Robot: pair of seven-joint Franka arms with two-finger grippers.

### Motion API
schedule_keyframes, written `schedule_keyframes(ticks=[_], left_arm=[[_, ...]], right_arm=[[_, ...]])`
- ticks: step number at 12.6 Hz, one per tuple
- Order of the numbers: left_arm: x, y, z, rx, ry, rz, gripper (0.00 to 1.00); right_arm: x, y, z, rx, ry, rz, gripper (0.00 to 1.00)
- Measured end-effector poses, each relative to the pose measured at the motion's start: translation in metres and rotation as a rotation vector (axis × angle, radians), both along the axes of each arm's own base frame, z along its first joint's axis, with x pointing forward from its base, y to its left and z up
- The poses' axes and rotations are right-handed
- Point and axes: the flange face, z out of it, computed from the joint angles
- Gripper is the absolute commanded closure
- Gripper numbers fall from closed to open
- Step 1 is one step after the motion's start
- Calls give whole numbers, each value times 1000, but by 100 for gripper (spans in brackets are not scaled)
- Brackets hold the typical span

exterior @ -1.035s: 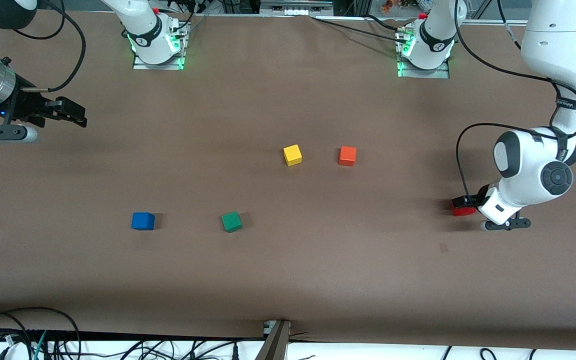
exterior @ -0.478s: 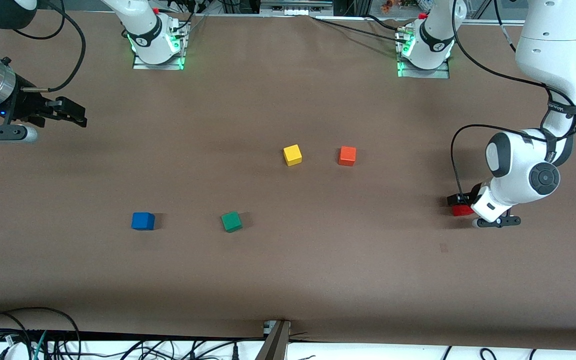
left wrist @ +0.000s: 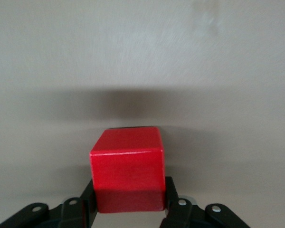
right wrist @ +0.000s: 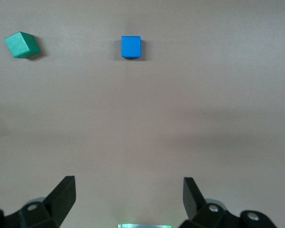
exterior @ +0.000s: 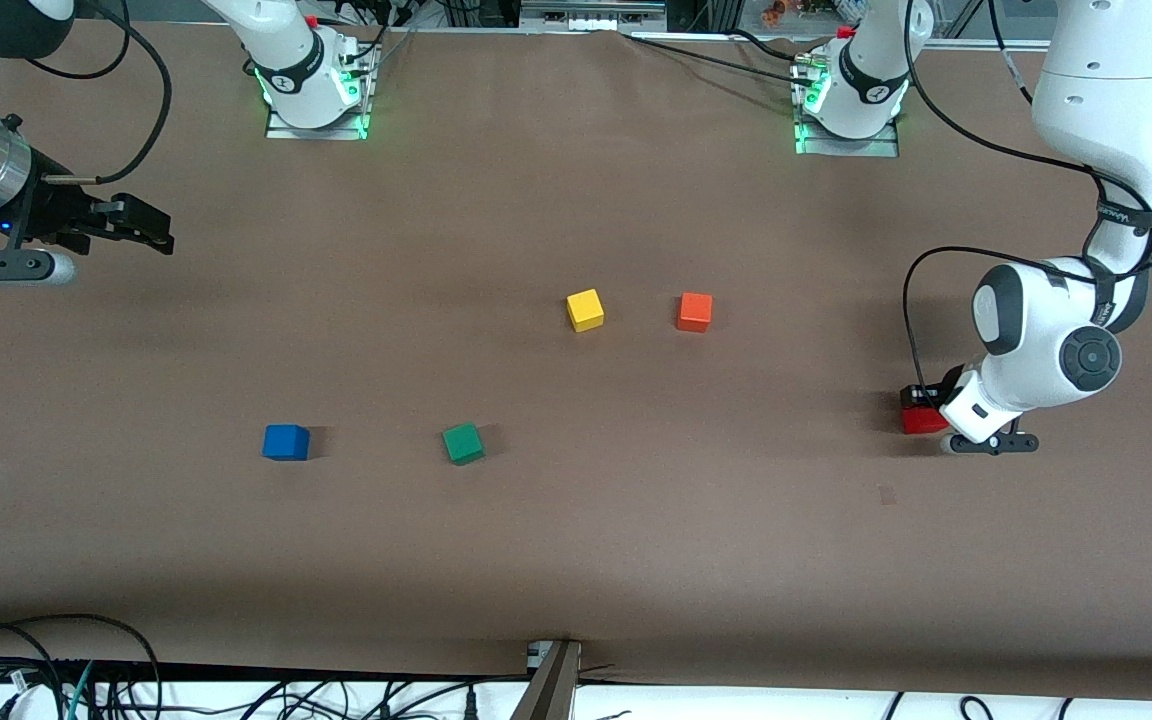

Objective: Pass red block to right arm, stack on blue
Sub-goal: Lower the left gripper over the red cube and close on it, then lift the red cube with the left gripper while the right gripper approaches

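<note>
The left claw (exterior: 921,408) is down at the tabletop (exterior: 576,560) near the left arm's end, closed on the red block (exterior: 924,421). In the left wrist view the red block (left wrist: 128,175) sits between the two black fingers (left wrist: 173,202), which press against its opposite side faces; its shadow lies apart from it, so it appears to be just clear of the tabletop, being lifted with the grip already made.

The right claw (exterior: 141,225) hangs over the tabletop at the right arm's end, waiting, with its fingers spread wide and nothing between them. The right wrist view shows both black fingertips (right wrist: 64,192) well apart over bare brown surface.

Taking the blue cube (exterior: 285,442) as the landmark: it stands alone on the tabletop toward the right arm's end, nothing on top of it. The green cube (exterior: 463,443) lies beside it, toward the left arm's end, at about the same nearness to the front camera and turned slightly askew. The yellow cube (exterior: 585,310) lies farther from the front camera than the blue cube and more toward the left arm's end; the orange cube (exterior: 694,312) stands just past the yellow one in that same direction. The red block is well apart from the blue cube, at a similar nearness to the front camera.

In the right wrist view the blue cube (right wrist: 131,47) and green cube (right wrist: 22,45) both show on the tabletop, apart from each other.
</note>
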Motion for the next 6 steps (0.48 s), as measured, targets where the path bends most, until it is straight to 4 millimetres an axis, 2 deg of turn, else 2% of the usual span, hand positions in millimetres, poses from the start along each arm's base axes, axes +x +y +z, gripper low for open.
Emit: schedule_keyframes(ticks=[3,4,6], left_arm=[[26,-10,64,-22,-41,-162,100],[35,-18,86,-32,-56,-236,100],[48,-40,119,-63,-85,-360,100]], right_arm=[[0,0,0,0,0,0,0],[0,0,0,0,0,0,0],[0,0,0,0,0,-1,0]])
